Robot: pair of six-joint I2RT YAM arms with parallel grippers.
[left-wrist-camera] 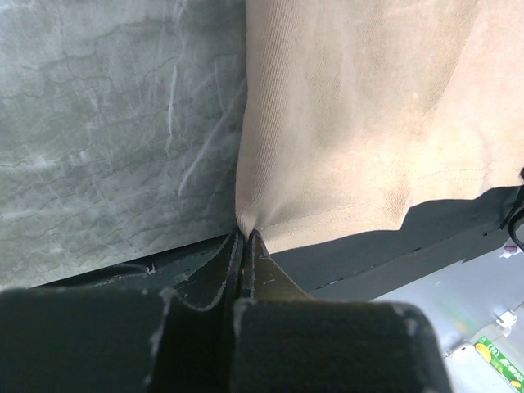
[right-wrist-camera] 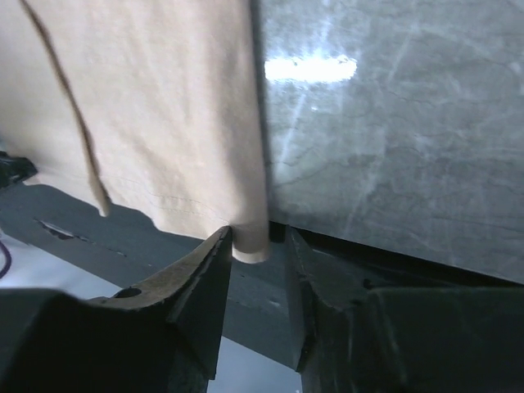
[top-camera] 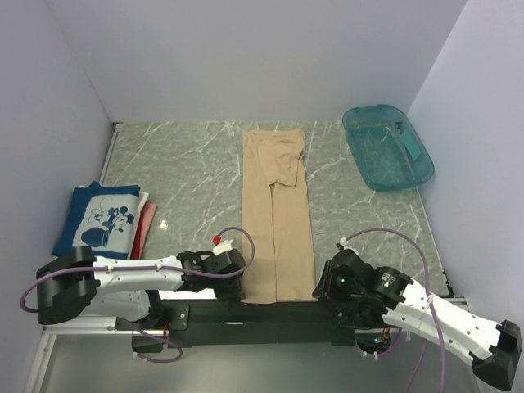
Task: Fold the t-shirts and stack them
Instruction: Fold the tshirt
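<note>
1. Grey marbled tabletop point(top-camera: 188, 164) is filling the top view between pale walls. A translucent teal plastic tub point(top-camera: 378, 160) is sitting at the upper right, playing no part at present.
2. A plain tan cloth t-shirt point(top-camera: 277, 213) is lying in the centre of the frame as a long narrow strip. It is running from the far middle down to the bottom edge of the table, with its sides turned in, so the lengthwise folds are looking done.
3. The left gripper point(left-wrist-camera: 244, 236) is pinching the strip's lower left hem corner. Its jaws are pressed together on the cloth, which is puckering at the bite.
4. The right gripper point(right-wrist-camera: 258, 237) is sitting at the lower right hem corner. Its jaws are standing apart with the corner between them, and they are not yet clamping it.
5. A navy cloth t-shirt with a white cartoon-mouse print point(top-camera: 97, 219) is resting folded at the middle left of the frame. It is lying on a white and a red cloth t-shirt point(top-camera: 146, 225), of which only strips are showing, so how neatly these are folded cannot be told.
6. Judging from this, three shirts are already making a stack and the task is running well past halfway. What is remaining is closing the right jaws, carrying the hem towards the collar to shorten the strip, and placing the tan shirt on the pile at the left.
</note>
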